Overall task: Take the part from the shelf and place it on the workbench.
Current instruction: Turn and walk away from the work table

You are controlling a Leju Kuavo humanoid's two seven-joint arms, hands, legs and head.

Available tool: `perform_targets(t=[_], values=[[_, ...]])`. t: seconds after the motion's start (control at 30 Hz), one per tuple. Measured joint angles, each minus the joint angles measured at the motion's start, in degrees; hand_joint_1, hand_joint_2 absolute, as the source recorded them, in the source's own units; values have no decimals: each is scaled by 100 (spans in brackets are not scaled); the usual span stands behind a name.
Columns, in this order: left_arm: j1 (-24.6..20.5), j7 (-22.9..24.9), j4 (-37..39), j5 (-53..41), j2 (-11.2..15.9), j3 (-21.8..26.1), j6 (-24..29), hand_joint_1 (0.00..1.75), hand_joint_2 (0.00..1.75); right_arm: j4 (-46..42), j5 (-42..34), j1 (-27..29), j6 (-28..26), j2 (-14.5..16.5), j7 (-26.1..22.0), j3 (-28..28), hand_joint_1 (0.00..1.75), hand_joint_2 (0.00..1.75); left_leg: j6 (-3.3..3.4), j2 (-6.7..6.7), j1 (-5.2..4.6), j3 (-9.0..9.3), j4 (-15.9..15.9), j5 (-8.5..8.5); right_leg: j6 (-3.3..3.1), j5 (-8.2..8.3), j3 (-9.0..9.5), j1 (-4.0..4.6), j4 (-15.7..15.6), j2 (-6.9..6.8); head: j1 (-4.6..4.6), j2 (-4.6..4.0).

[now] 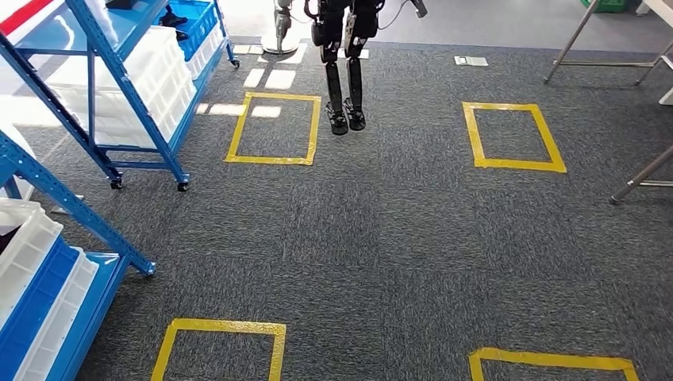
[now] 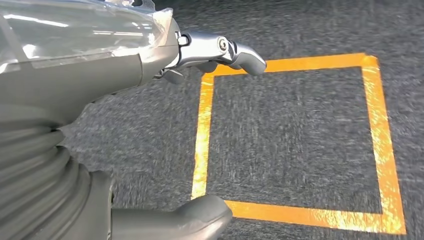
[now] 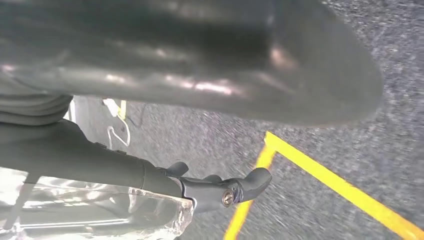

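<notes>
Two blue shelf racks stand on my left: a far rack [image 1: 127,87] with white bins [image 1: 163,67] and a near rack [image 1: 55,190] with white and blue bins [image 1: 28,262]. I cannot make out a part in them. My left hand [image 2: 100,85] hangs over the carpet, its fingers [image 2: 220,50] stretched out and its thumb [image 2: 190,215] well apart, nothing between them. My right hand [image 3: 150,175] hangs the same way, fingers [image 3: 235,187] straight and empty. Clear plastic film [image 2: 75,30] lies over each hand's body [image 3: 100,215].
Grey carpet carries yellow taped squares [image 1: 238,127] [image 1: 512,163] [image 1: 222,325]. Another robot's dark legs [image 1: 343,79] stand at the far middle. Metal table legs [image 1: 571,36] [image 1: 639,178] show at the right edge. The left hand hangs over a yellow square [image 2: 205,130].
</notes>
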Motion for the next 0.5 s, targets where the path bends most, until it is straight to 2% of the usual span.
perform_targets(t=[0.03,0.07,0.13,0.17,0.23,0.3,0.33,0.37,0.4,0.43,0.47,0.5], values=[[-1,12,0,1,-1,1,3,0,175,1,2,-5,9,2,-6,13,0,0,-37,-62,-5,-9,22,-10,16,136,143,-13,-347,66,-3,0],[-1,19,0,3,-1,1,8,0,175,1,3,-8,22,3,-15,33,0,0,-78,-108,-12,-19,37,-17,-2,208,225,-11,-553,115,-5,0],[7,26,1,16,0,3,15,0,175,2,3,-16,52,0,-34,97,0,0,-161,-186,-14,-42,34,-20,-106,241,262,41,-638,83,-12,0],[15,24,2,27,1,4,17,0,175,2,3,-23,65,-5,-46,131,0,0,-194,-204,5,-57,37,-14,-161,257,273,30,-645,38,-14,0],[35,19,2,48,-1,8,17,0,175,2,3,-40,78,-13,-66,190,0,0,-241,-47,26,-167,232,-154,-270,303,291,11,-668,-53,-30,0],[34,13,3,56,-8,9,18,0,175,2,4,-39,83,-16,-79,233,0,0,-267,224,26,-457,847,-537,-336,322,277,31,-678,-158,-59,0],[30,11,4,57,-11,9,18,0,175,2,4,-28,84,-17,-82,248,0,0,-281,299,28,-644,1244,-732,-348,318,270,51,-677,-221,-71,0],[31,10,4,59,-13,9,18,0,175,2,4,-19,85,-19,-82,258,0,0,-292,340,32,-794,1566,-853,-353,315,265,69,-676,-289,-70,0],[35,9,4,61,-14,9,18,0,175,2,4,-13,86,-20,-82,265,0,0,-298,365,35,-864,1721,-871,-356,311,261,80,-675,-353,-69,0],[42,9,4,64,-14,9,18,0,175,2,4,-14,87,-22,-82,273,0,0,-299,392,40,-815,1640,-776,-357,307,262,86,-674,-411,-71,0],[46,9,4,66,-14,9,18,0,175,2,4,-19,87,-22,-82,281,0,0,-294,439,45,-652,1342,-605,-357,301,268,88,-674,-464,-72,0],[46,8,4,67,-14,9,18,0,175,2,4,-27,88,-22,-82,288,0,0,-282,560,47,-416,918,-421,-353,293,281,96,-673,-510,-73,0]])
